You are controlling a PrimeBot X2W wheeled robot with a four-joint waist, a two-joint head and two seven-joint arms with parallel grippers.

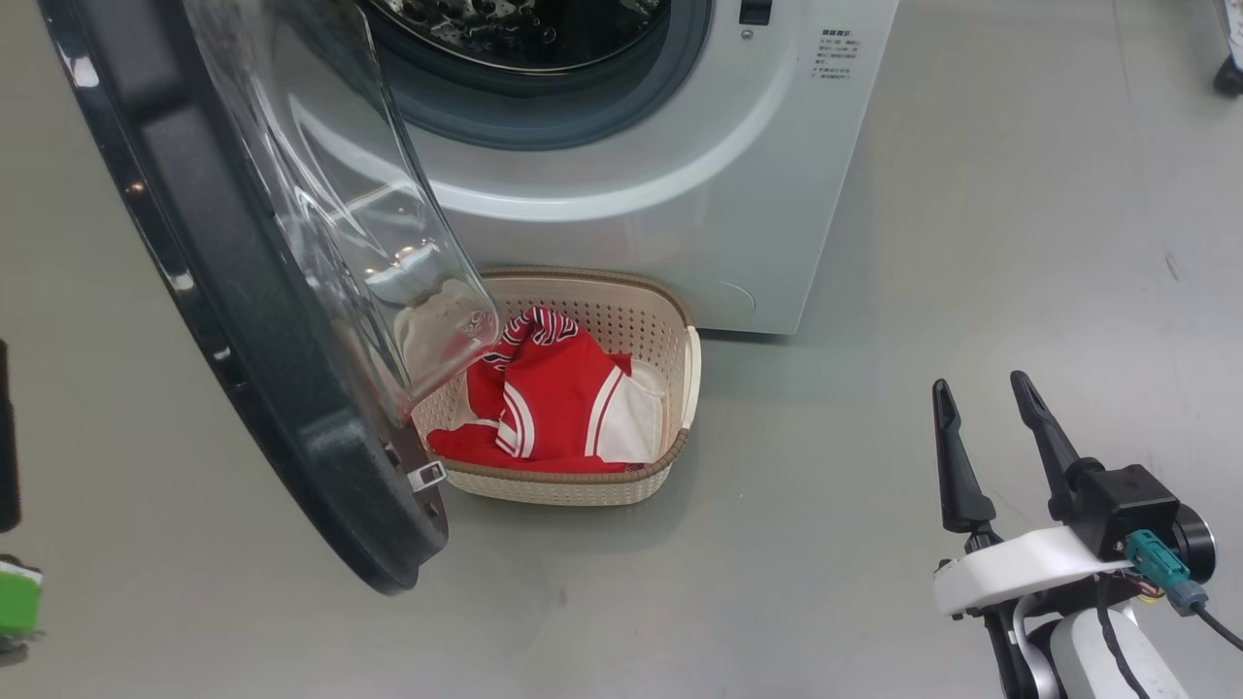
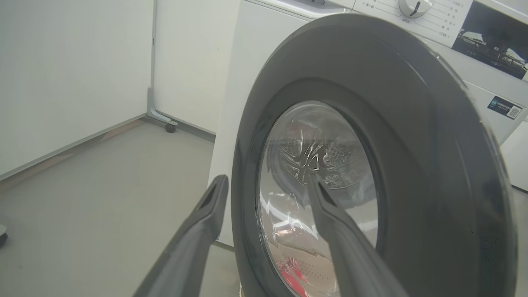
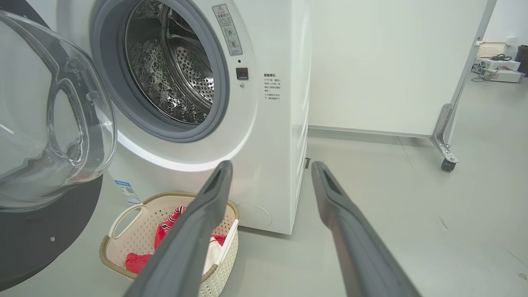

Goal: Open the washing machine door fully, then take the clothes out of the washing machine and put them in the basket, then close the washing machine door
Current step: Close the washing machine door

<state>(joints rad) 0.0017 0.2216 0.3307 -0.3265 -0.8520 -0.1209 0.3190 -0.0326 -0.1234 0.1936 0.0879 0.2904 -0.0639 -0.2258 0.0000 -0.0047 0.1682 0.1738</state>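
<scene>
Left wrist view. Student: How do the jaws stand?

Tutor: The left gripper [image 2: 267,179] is spread wide and holds nothing. The washing machine door [image 2: 412,144] lies beyond its two fingers, clear of them. The right gripper [image 1: 980,385] is equally wide and empty, over bare floor [image 1: 874,582], well apart from the machine.

Student: And the load?

Tutor: The clothes [image 1: 554,398] lie in the basket [image 1: 583,482]. The drum [image 3: 173,70] of the washing machine [image 1: 680,223] looks empty, so closing the door appears to be the step in hand.

Student: How is it done well?

Tutor: Probably by laying one finger flat on the black rim near its free edge, then following the door's arc steadily until it seats against the machine's front.

Student: What obstructs?

Tutor: The basket stands just before the machine, beneath the glass bowl [image 1: 369,214]. Whether the door's lower rim clears it cannot be judged. A partition castor [image 3: 447,163] stands well aside.
</scene>
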